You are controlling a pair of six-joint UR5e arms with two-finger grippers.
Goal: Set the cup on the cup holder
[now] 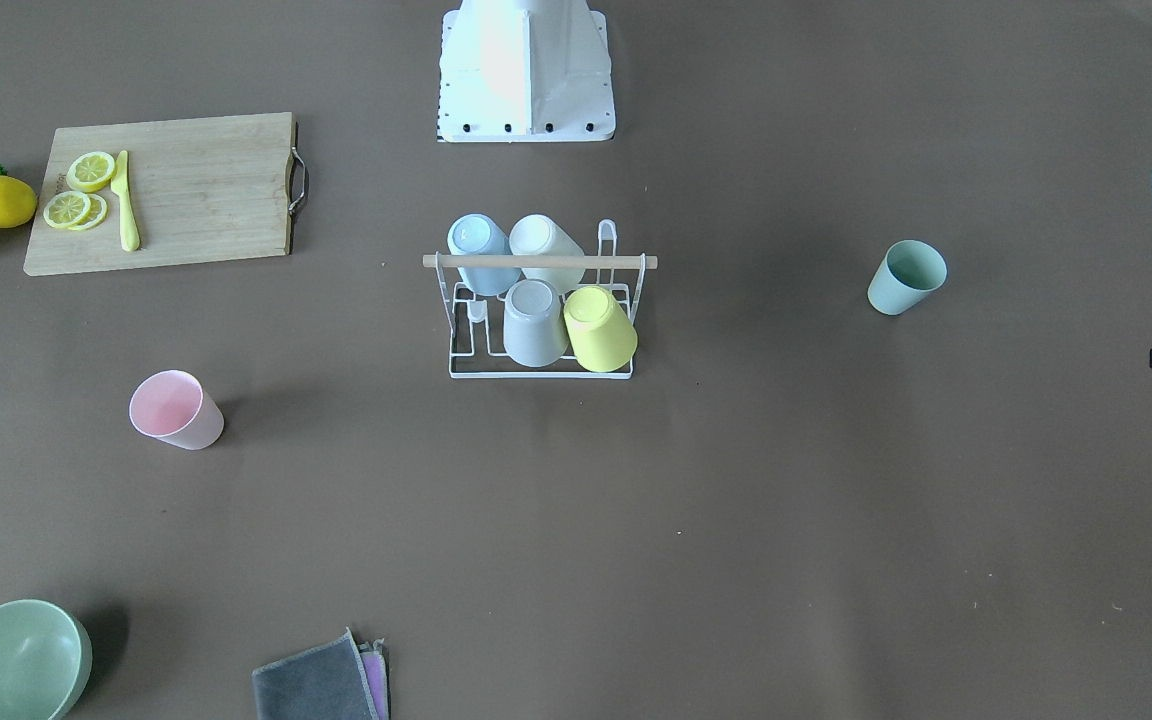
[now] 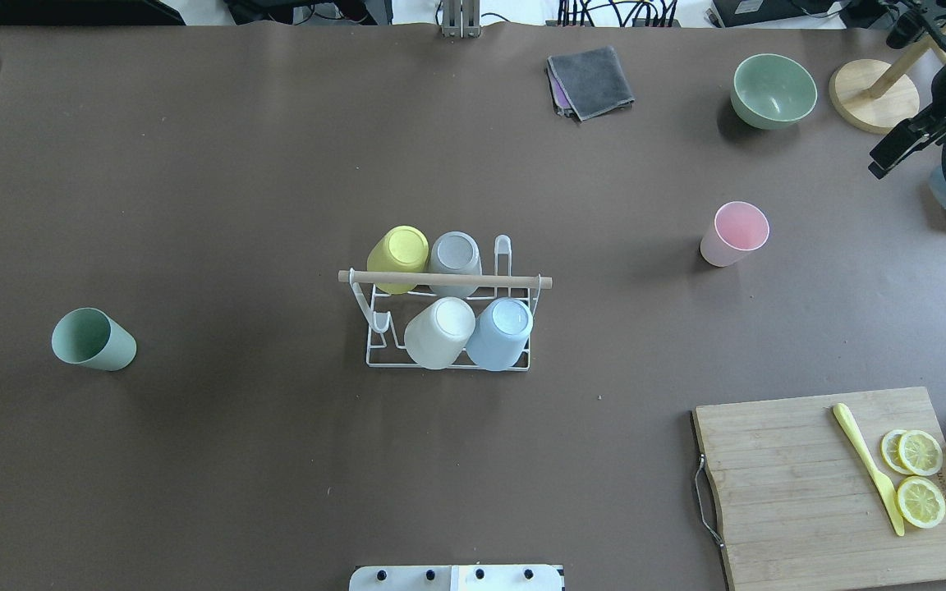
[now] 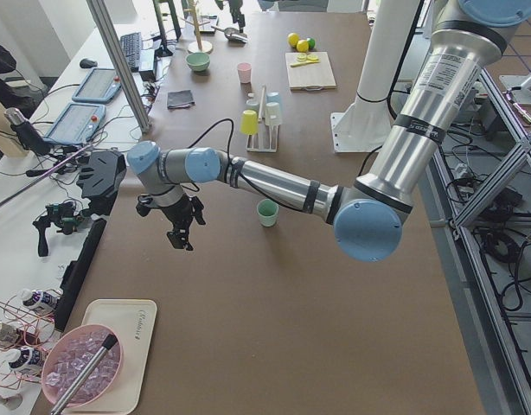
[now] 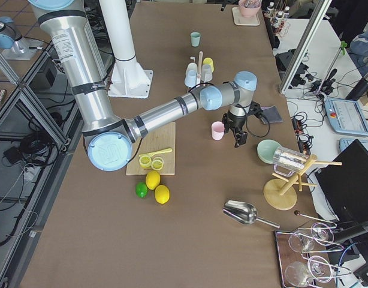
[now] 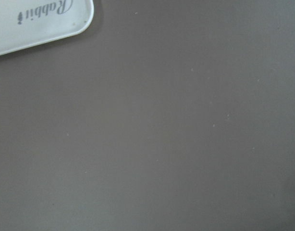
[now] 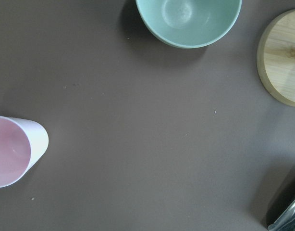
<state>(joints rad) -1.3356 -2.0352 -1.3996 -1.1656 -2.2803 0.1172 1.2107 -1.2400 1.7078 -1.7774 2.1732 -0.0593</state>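
The white wire cup holder (image 2: 440,280) with a wooden rod handle stands mid-table, also seen from the front (image 1: 540,261). Several cups sit upside down on it: yellow, grey, white and blue. A pink cup (image 2: 734,234) stands upright to the holder's right and shows at the left edge of the right wrist view (image 6: 13,150). A green cup (image 2: 94,339) stands far left. My right gripper (image 4: 238,139) hovers just beyond the pink cup. My left gripper (image 3: 181,235) hangs over bare table beyond the green cup (image 3: 266,212). Both are wide open.
A wooden cutting board (image 2: 801,509) with lemon slices and a yellow knife lies front right, whole lemons beside it. At the far right are a green bowl (image 2: 773,89), a grey cloth (image 2: 592,80) and a round wooden stand base (image 2: 871,94). A white tray (image 5: 37,21) lies near the left gripper.
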